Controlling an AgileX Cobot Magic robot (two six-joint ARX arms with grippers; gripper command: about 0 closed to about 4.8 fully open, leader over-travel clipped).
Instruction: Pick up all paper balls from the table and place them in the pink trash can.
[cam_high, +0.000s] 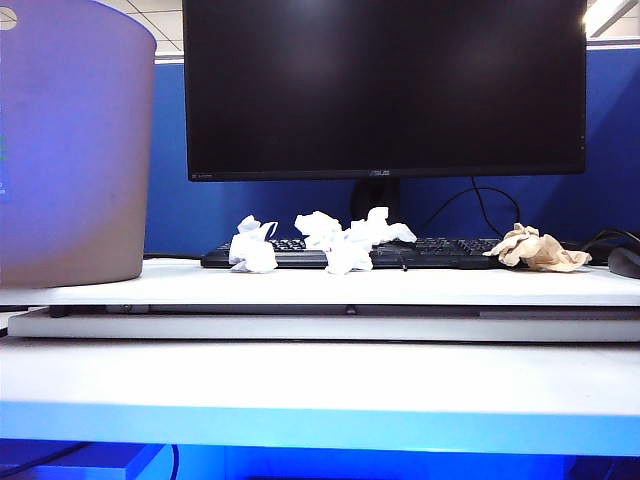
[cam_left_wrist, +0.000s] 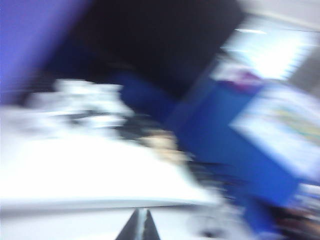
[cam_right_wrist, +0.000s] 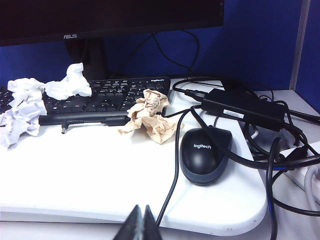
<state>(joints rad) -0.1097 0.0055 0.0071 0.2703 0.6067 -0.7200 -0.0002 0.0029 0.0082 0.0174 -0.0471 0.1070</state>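
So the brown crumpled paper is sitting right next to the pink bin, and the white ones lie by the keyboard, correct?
Not quite. The brown paper ball lies at the far end from the pink bin, near the keyboard's right end beside the mouse, as the exterior and right wrist views show. The white paper balls do lie by the keyboard.

Five paper balls lie at mid-frame in the exterior view: four white ones (cam_high: 253, 246) (cam_high: 318, 228) (cam_high: 383, 228) (the middle cluster is three white wads) and one tan ball (cam_high: 537, 249) at the right. One pink trash can (cam_high: 75, 150) upper left, one monitor (cam_high: 385, 85), one keyboard (cam_high: 440, 252), one mouse (cam_right_wrist: 205, 154).
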